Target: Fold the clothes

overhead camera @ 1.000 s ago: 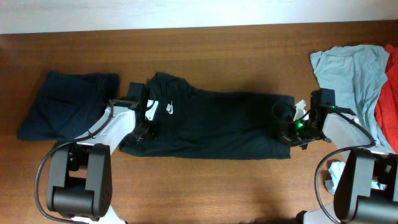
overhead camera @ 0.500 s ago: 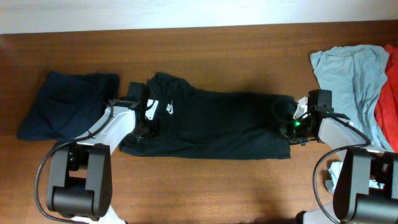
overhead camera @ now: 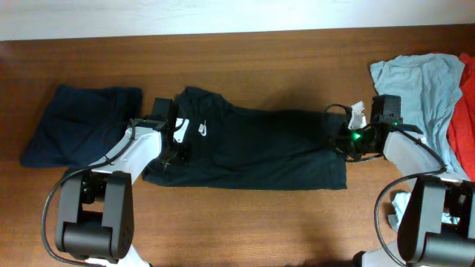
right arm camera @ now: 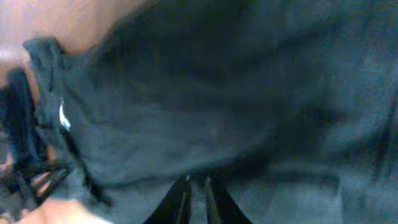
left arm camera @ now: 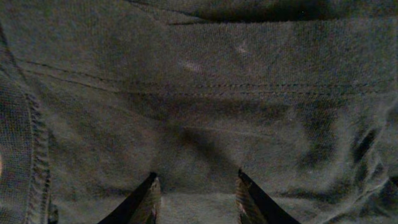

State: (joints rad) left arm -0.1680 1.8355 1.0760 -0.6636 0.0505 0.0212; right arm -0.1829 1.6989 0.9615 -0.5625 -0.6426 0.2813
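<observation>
The black T-shirt (overhead camera: 260, 148) lies spread lengthwise across the middle of the table, its white logo (overhead camera: 202, 129) near the left end. My left gripper (overhead camera: 176, 153) rests on that left end just below the logo. In the left wrist view the left gripper (left arm camera: 198, 190) is part open over the shirt's cloth (left arm camera: 199, 93), with nothing pinched between its fingertips. My right gripper (overhead camera: 343, 141) is at the shirt's right hem. In the right wrist view the right gripper (right arm camera: 194, 183) is nearly closed, a thin strip of dark cloth (right arm camera: 205, 112) between the tips.
A folded dark-navy garment (overhead camera: 78, 126) lies at the far left. A light-blue shirt (overhead camera: 412, 89) and a red garment (overhead camera: 464, 111) are heaped at the right edge, close behind the right arm. A pale scrap of cloth (overhead camera: 401, 209) lies by the right arm's base.
The right gripper has slid along the shirt's right hem toward the far side of the table, and its jaws have eased slightly. The left arm has stayed put.
</observation>
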